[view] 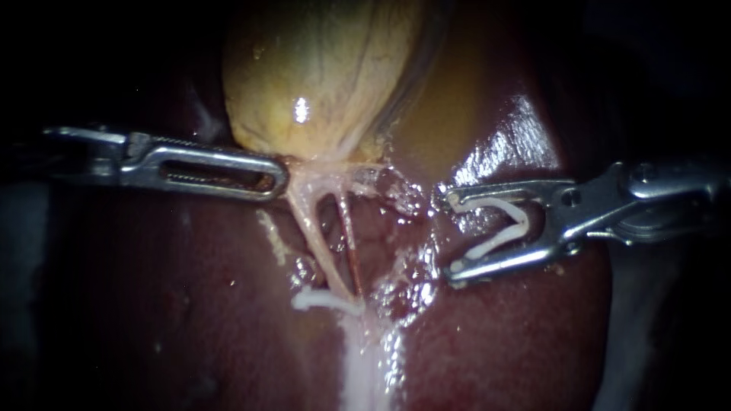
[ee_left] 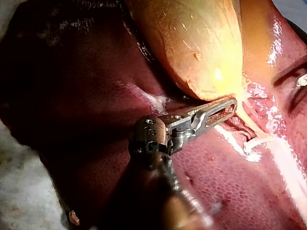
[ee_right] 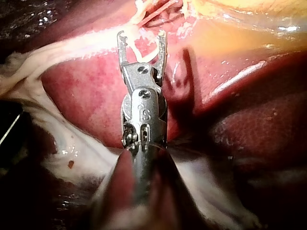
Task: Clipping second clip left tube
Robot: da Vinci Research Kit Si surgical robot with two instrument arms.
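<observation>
The yellow gallbladder (view: pixel 320 76) lies on the dark red liver (view: pixel 518 335). From its neck two tubes run down: the pale left tube (view: pixel 314 236) and the thin reddish right tube (view: pixel 351 255). A white clip (view: pixel 320 301) sits across the left tube's lower end. My left instrument (view: pixel 280 181) has its slotted jaws shut on the gallbladder's neck and holds the tubes taut; the left wrist view shows its tip (ee_left: pixel 231 105) there too. My right instrument (view: pixel 451 237) stands to the right of the tubes, apart from them, its jaws spread around a white clip (view: pixel 502 228), also seen between them (ee_right: pixel 144 51).
A whitish band of tissue (view: pixel 365 365) runs down from the clipped spot. Wet glistening liver surface (view: pixel 502 144) lies between the right instrument and the tubes. The surroundings beyond the liver are dark.
</observation>
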